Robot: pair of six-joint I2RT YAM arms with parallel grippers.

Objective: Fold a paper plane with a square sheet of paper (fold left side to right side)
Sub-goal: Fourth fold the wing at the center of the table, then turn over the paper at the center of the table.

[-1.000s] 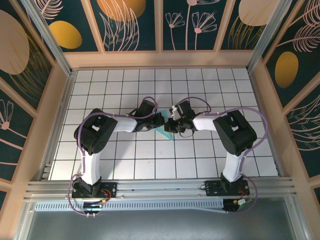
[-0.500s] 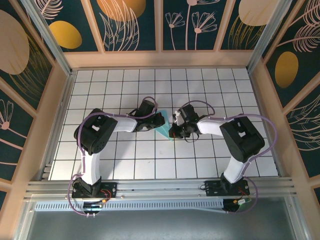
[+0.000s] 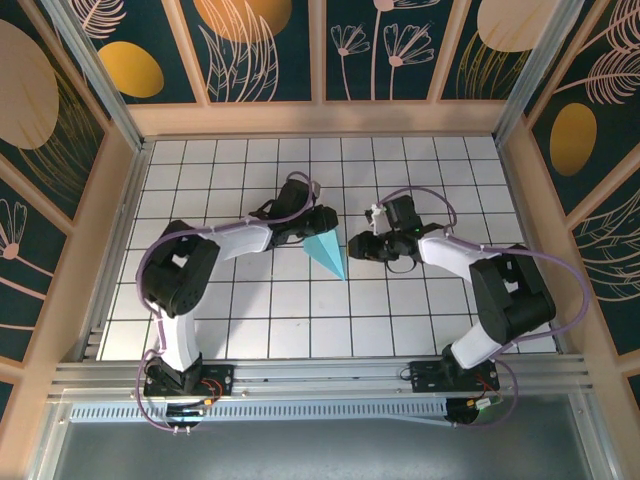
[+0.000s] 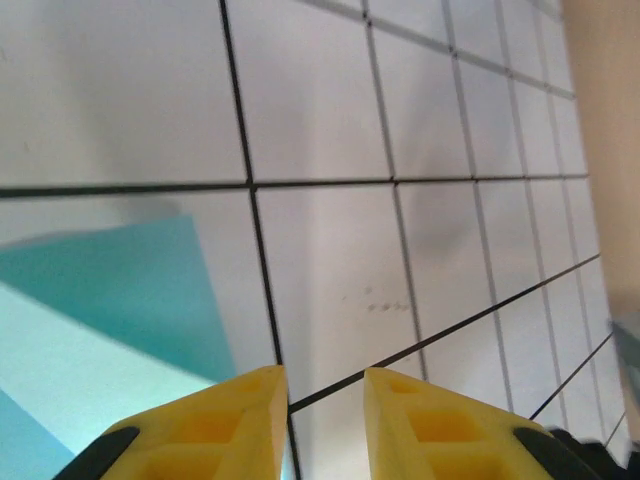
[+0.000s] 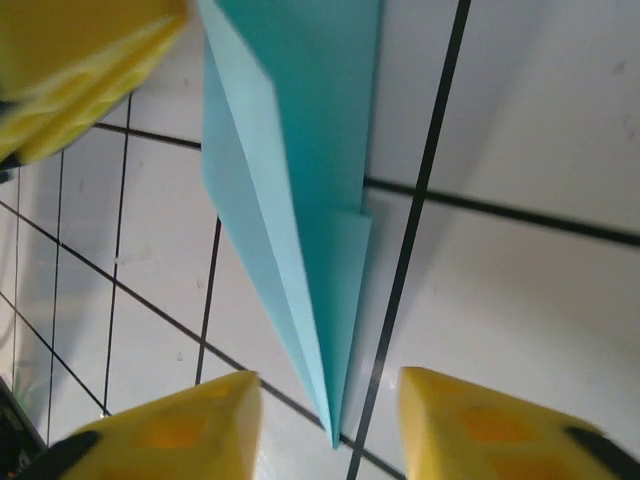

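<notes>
Since the tiled table (image 3: pixel 200 170) bears it near centre, we judge the paper plane (image 3: pixel 328 255) light, floppy and crease-prone, best pinched along its folded spine. Our left gripper (image 3: pixel 323 226) hovers at its 12 o'clock and our right gripper (image 3: pixel 356 245) at its 3 o'clock, both low, jaws parted and empty.

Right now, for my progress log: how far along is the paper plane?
Done: the paper plane lies on the table as a creased, pointed dart, tip toward the arm bases. In hand: nothing; the left gripper and right gripper are open, flanking it without gripping. Left: seemingly little, perhaps a final wing adjustment.
</notes>
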